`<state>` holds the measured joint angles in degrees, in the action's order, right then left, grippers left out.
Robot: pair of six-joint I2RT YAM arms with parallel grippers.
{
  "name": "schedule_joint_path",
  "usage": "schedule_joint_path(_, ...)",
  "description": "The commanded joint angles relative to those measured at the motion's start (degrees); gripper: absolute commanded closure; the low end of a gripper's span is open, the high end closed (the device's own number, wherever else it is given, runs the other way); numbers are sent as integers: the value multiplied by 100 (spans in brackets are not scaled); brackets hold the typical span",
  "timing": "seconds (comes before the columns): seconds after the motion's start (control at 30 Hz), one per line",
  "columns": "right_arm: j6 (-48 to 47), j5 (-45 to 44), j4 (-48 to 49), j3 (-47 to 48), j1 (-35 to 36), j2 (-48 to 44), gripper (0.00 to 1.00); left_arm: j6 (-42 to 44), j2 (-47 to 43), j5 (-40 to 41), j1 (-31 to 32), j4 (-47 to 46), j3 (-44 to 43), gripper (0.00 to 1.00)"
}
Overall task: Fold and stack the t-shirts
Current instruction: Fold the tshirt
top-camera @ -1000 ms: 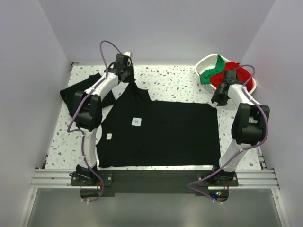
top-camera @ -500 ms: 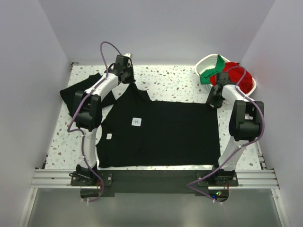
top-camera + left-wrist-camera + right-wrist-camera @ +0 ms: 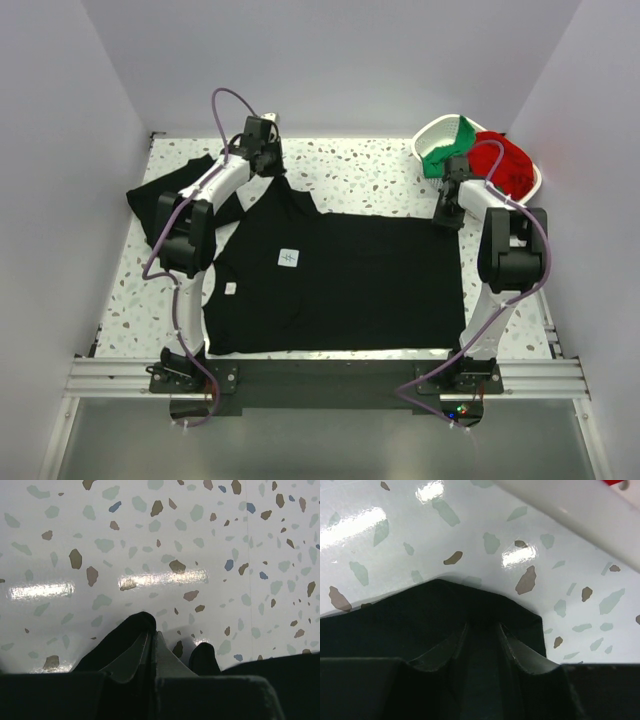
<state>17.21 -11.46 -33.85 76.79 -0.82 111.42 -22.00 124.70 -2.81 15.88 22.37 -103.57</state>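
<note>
The black shirt (image 3: 350,280) lies flat in the middle of the table (image 3: 360,175). The left gripper (image 3: 268,170) pinches its sleeve tight at 11 o'clock. The right gripper (image 3: 444,217) sits on its corner at 2 o'clock, with its fingers a little apart. It is not clear if it has hold of the cloth.

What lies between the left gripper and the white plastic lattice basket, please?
Only bare speckled tabletop lies between the left gripper and the white lattice basket, per the top view.
</note>
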Motion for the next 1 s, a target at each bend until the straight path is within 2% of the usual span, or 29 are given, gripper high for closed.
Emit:
schedule_joint_path(0.0, -113, -321, 36, 125, 38, 64, 70, -68, -333, -97, 12, -136, 12, 100)
schedule_joint_path(0.2, -113, -392, -43, 152, 38, 135, 80, -59, -333, -88, 3, -128, 74, 100)
schedule_joint_path(0.5, -130, -453, -307, 406, 38, 65, 100, -15, -394, -79, 12, -110, 30, 100)
schedule_joint_path(0.77, -165, -611, -553, 723, 21, 3, 100, -24, -394, -141, 3, -180, -111, 100)
schedule_joint_path(0.97, -201, -761, -711, 1082, -6, 99, 100, -85, -175, -185, 3, -163, -576, 100)
